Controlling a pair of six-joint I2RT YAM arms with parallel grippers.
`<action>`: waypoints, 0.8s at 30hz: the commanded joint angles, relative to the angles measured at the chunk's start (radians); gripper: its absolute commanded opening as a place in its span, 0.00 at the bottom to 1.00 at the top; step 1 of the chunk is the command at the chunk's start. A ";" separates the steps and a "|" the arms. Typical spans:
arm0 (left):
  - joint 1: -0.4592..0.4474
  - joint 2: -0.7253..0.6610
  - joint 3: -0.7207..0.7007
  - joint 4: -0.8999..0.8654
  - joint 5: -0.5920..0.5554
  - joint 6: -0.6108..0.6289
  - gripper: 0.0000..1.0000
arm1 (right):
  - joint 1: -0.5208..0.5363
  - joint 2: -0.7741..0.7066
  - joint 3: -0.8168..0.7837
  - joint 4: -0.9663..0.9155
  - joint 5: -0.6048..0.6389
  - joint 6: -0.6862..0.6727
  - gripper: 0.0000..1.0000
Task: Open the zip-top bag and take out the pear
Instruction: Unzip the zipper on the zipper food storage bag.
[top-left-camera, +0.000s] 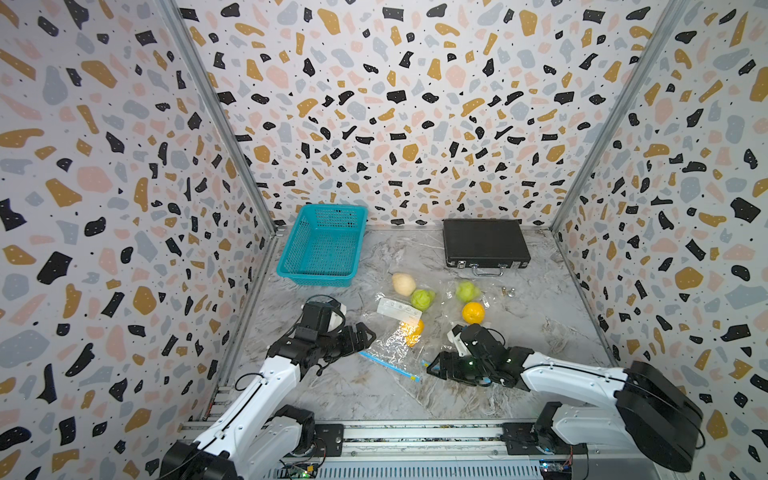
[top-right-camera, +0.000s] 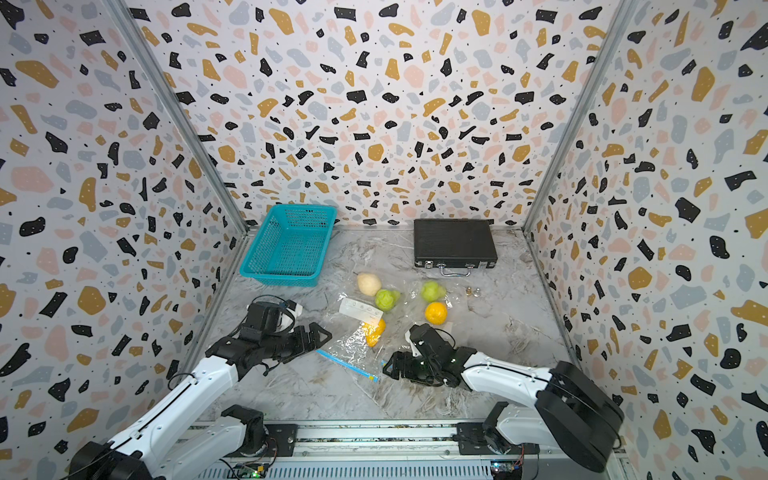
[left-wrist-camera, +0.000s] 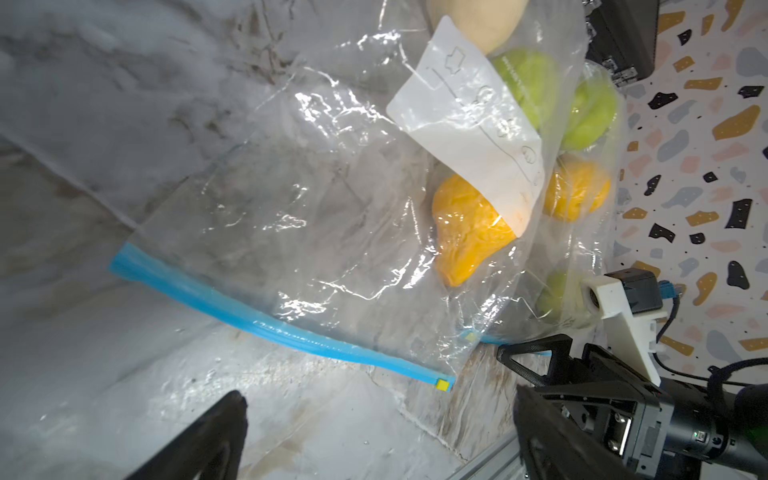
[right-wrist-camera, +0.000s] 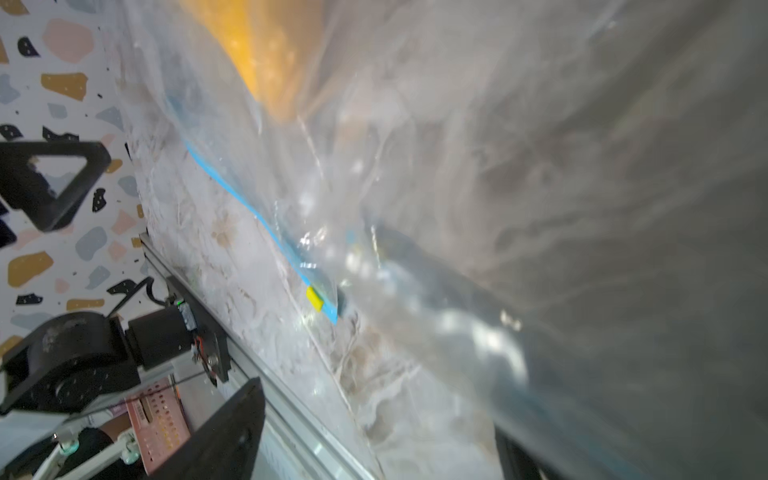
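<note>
The zip-top bag (top-left-camera: 395, 340) lies flat in the middle of the bench (top-left-camera: 353, 395). Its blue zip (top-left-camera: 388, 365) points to the near edge, where both arms can reach it. The zip looks flat and joined all along, so I think the bag is still shut.

The yellow fruit with one thin end (left-wrist-camera: 465, 232) looks like the pear. It sits about midway in the bag, at the edge of the white label (left-wrist-camera: 469, 124), and is the fruit nearest the zip. A pale fruit (top-left-camera: 404, 284) at the far end of the bag could be the pear instead; I cannot be sure.

The left fingers (top-left-camera: 368, 336) are spread wide and hold nothing. They hang just beside the left side of the bag, above the zip end that has no slider. I think they are there to pinch that end, so the bag does not slide away.

The right fingers (top-left-camera: 434, 368) are low on the bench, just beside the yellow slider (left-wrist-camera: 444, 385) at the other end of the zip. They are apart too. Clear plastic lies over them in the right wrist view, and I cannot see them pinching it. This spot makes sense, since the slider must be pulled along to open the bag.

A second bag (top-left-camera: 465, 299) of fruit lies right next to them and may get in the way.
</note>
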 joint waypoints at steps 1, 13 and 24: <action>-0.004 0.027 -0.008 0.064 -0.022 -0.014 0.99 | 0.014 0.126 0.025 0.196 0.063 0.074 0.84; -0.004 -0.065 0.055 0.021 -0.088 0.016 1.00 | 0.011 0.279 0.187 0.173 0.076 0.038 0.31; -0.012 -0.253 0.254 0.165 -0.108 0.405 0.99 | -0.185 0.076 0.462 -0.206 -0.194 -0.045 0.00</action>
